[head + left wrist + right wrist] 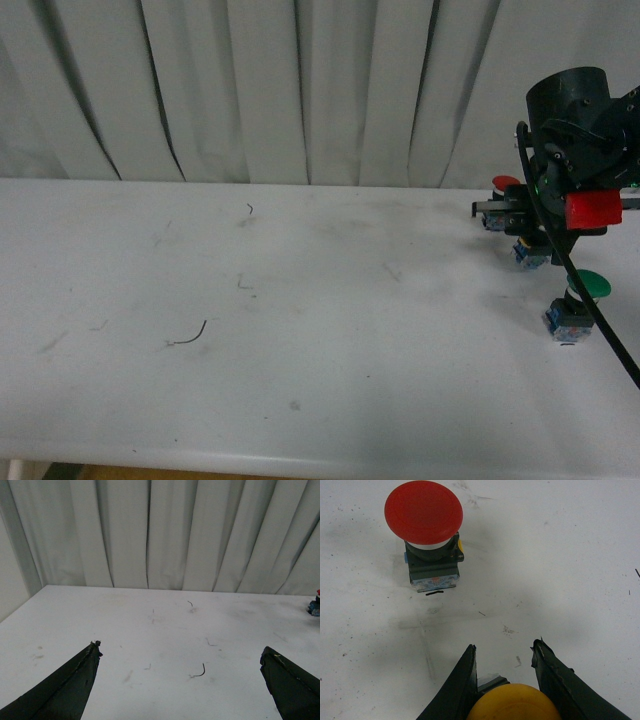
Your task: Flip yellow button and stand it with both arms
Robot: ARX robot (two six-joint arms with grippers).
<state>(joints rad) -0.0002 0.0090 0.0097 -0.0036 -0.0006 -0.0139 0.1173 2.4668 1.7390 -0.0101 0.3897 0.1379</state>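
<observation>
Backdrop: pleated white curtain (300,90) hanging behind the whole table.
Table: white top (320,380), scuffed and marked with dark specks.
Right arm: bulky black arm (580,130) at the far right of the table, with a red block (593,208) on its wrist.
Left gripper: the left gripper (180,647) hangs above bare table with its black fingers (75,680) spread wide and nothing between them.
Right gripper: the right gripper (505,647) has its fingers (457,685) drawn narrow, pressing on both sides of the yellow button's block.
Green button: green-capped button (578,305) on a blue block, near the right arm on the side toward the front table edge.
Red button: red-capped button (423,512) standing cap up, just beyond the right gripper. The label on its block is too small to read.
Yellow button: yellow button (512,702) held between the right fingers at the far right of the table.
Debris: curved wire scrap (190,335) lying left of centre.
</observation>
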